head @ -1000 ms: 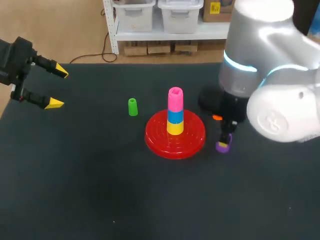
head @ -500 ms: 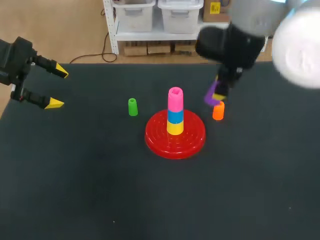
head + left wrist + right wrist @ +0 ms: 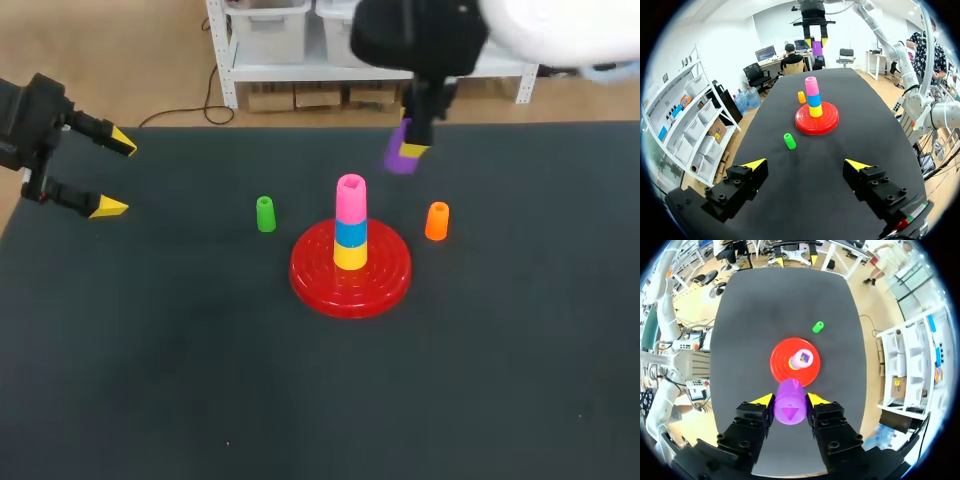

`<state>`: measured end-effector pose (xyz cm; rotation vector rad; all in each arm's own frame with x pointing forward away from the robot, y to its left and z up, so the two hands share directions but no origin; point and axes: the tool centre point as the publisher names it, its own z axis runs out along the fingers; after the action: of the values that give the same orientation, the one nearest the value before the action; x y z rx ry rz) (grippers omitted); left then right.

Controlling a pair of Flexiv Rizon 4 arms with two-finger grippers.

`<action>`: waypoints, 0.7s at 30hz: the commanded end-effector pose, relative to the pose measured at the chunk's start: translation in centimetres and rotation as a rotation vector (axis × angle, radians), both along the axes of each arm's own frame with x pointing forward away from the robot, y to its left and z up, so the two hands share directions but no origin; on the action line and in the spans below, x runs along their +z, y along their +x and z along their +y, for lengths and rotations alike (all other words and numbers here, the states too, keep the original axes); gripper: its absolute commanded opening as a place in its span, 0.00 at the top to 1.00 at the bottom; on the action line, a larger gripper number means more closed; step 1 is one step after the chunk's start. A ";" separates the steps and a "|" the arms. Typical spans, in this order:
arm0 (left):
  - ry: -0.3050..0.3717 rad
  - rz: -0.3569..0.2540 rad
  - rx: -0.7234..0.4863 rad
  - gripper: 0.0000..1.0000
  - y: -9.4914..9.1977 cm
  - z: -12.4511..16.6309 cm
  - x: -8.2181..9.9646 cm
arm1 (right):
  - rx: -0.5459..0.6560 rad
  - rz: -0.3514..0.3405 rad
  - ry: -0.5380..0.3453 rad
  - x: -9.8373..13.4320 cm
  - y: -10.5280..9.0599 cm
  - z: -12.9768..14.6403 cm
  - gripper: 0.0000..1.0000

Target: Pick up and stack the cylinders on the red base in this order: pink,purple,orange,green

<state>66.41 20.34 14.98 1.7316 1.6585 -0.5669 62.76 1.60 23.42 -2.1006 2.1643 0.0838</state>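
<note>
Right fingers: clamped on the purple cylinder, one yellow tip on each side of it. You see from the head view that the cylinder is held in the air, clear of the desk, beyond the stack and slightly to its right. In the right wrist view, the red base lies just ahead of the held cylinder, with the top of the stack showing past it. The base sits near the middle of the desk. It carries an upright stack: yellow cylinder at the bottom, blue cylinder on it, pink cylinder on top. The orange cylinder stands upright on the desk just beside the base on its right, not touching it. The green cylinder stands upright on the desk to the left of the base, a little apart from it. Left fingers: apart, with nothing between them. You find them at the desk's far left edge, well apart from the base and the green cylinder.
</note>
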 end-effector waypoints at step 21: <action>0.000 0.000 -0.001 0.00 0.1 0.0 -0.1 | 0.031 0.068 -0.084 -3.9 2.7 4.2 1.00</action>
<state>66.41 20.34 14.98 1.7316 1.6585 -0.5668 65.04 5.36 19.74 -2.2020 2.2048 0.0685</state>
